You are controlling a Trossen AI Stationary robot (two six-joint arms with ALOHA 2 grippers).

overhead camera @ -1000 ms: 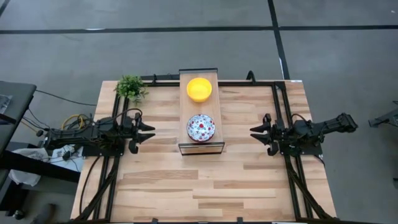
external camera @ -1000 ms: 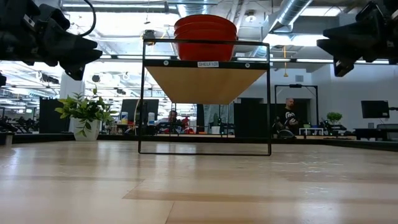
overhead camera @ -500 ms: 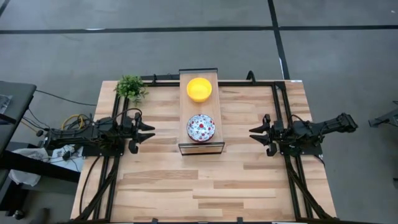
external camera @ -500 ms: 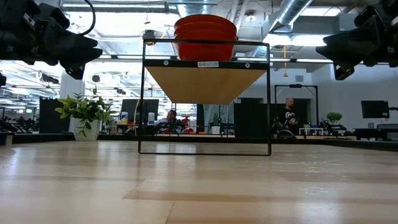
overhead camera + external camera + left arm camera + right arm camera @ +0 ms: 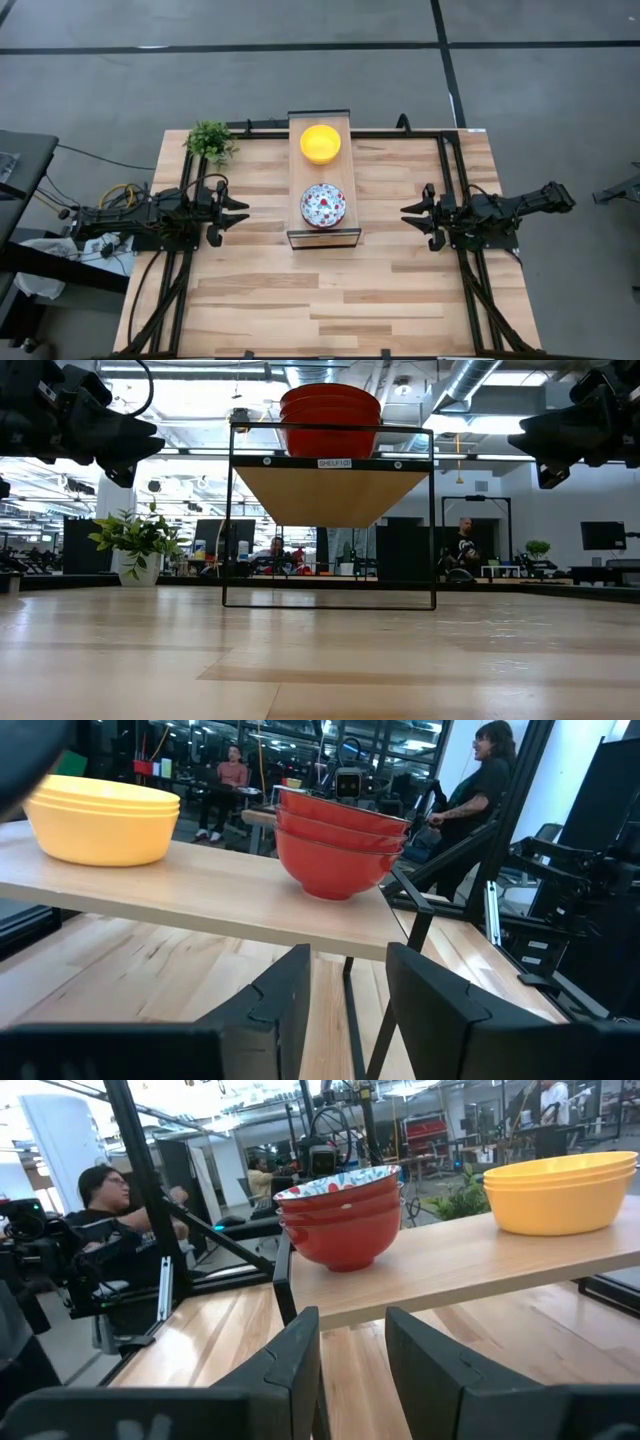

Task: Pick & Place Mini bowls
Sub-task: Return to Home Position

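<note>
Two stacks of mini bowls are noted on the raised shelf (image 5: 322,237) at mid-table. Left gripper (image 5: 238,212) is poised left of the shelf, fingers apart, empty. From above, the yellow stack (image 5: 320,143) and patterned stack (image 5: 323,204) each read as one bowl; three nested bowls per stack are revealed by the wrist views. Right gripper (image 5: 412,217) is poised right of the shelf, fingers apart, empty.

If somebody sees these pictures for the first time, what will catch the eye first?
Two bowl stacks on the raised shelf in the middle of the table draw the eye: the yellow stack at the end nearer the small green plant, the red patterned stack at the other end. The left gripper and right gripper hang open and empty on either side of the shelf.
</note>
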